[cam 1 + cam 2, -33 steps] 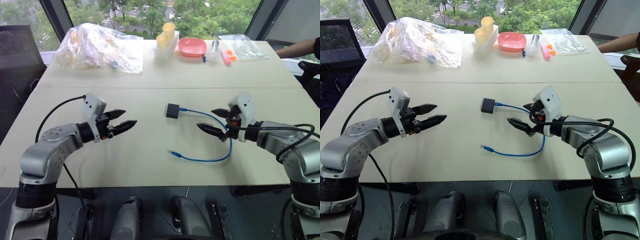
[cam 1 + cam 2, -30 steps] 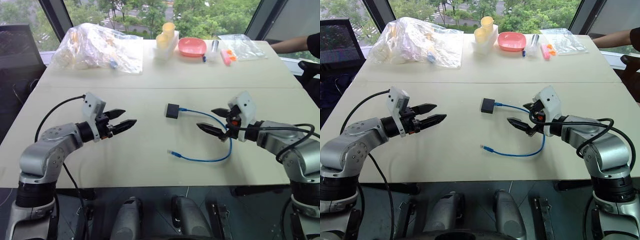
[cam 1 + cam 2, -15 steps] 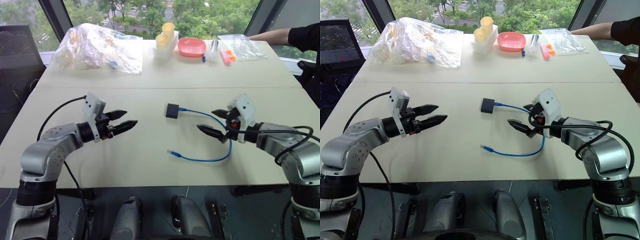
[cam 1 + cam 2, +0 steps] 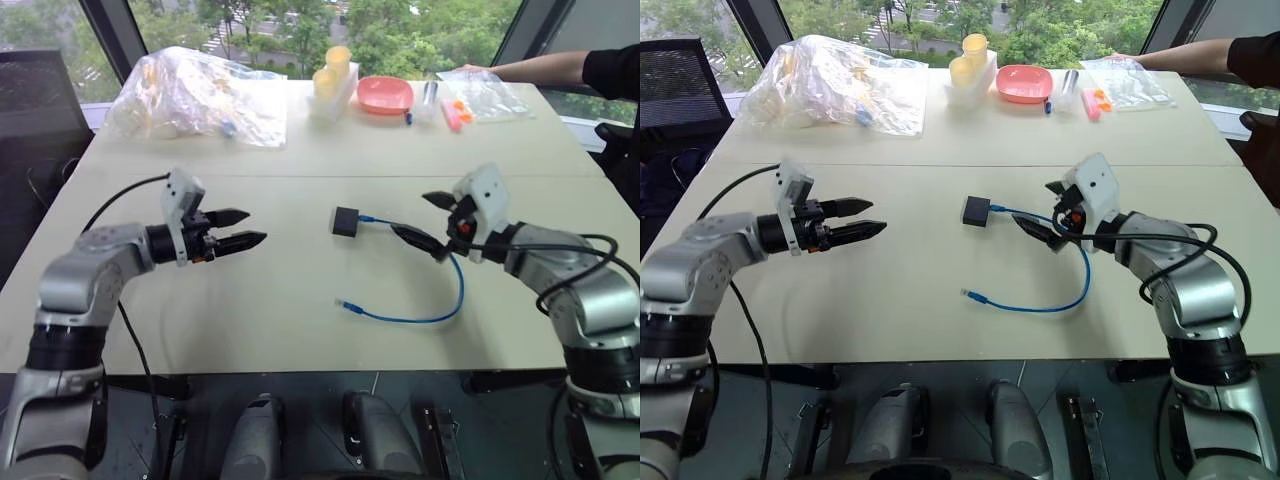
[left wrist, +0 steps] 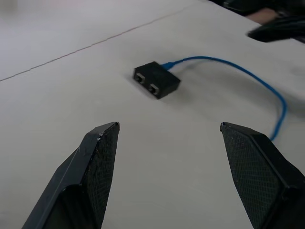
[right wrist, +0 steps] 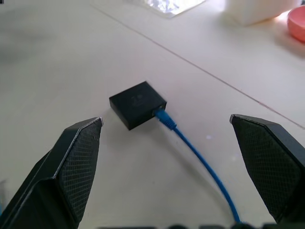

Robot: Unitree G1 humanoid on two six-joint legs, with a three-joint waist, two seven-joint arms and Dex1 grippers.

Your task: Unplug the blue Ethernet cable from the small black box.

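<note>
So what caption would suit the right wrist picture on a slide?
Open right hand faces the black box with the blue cable plugged in.

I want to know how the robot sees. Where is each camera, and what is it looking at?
Eye views: on the head, looking down over the table, both arms showing.
Left wrist view: on the left arm, facing the box between its open fingers.
Right wrist view: on the right arm, facing the box's plug side, fingers open.
All share the box and blue cable.
</note>
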